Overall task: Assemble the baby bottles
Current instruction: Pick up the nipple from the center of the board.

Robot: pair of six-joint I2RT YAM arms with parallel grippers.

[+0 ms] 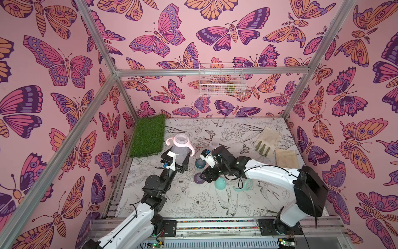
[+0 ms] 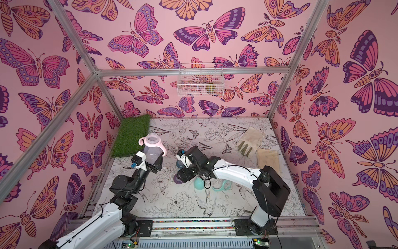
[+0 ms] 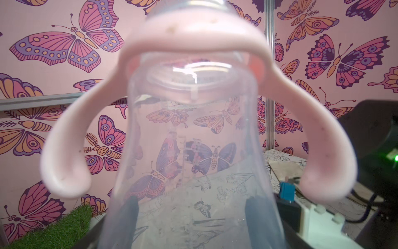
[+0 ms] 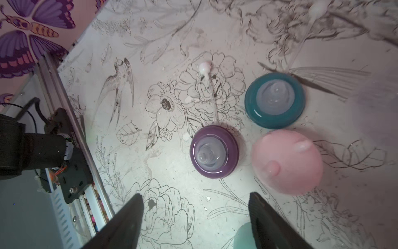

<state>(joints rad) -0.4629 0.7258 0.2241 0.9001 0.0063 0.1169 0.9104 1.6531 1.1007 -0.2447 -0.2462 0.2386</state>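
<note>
My left gripper (image 3: 195,215) is shut on the lower body of a clear baby bottle (image 3: 193,151) and holds it upright above the table. The bottle's pink twin-handled ring (image 1: 180,142) sits on its neck, and its mouth is uncapped in both top views (image 2: 152,148). My right gripper (image 4: 195,195) is open and empty, pointing down over the table. Just beyond its fingertips lie a purple nipple collar (image 4: 214,152), a pink dome cap (image 4: 286,161) and a teal nipple collar (image 4: 275,100). A teal dome cap (image 1: 220,183) and a teal handle ring (image 1: 244,185) lie beside the right arm.
A green grass mat (image 1: 148,134) lies at the back left. Beige gloves (image 1: 267,140) and a beige cloth (image 1: 286,158) lie at the back right. A wire basket (image 1: 221,79) hangs on the back wall. A thin straw with a pink ball (image 4: 210,90) lies near the collars.
</note>
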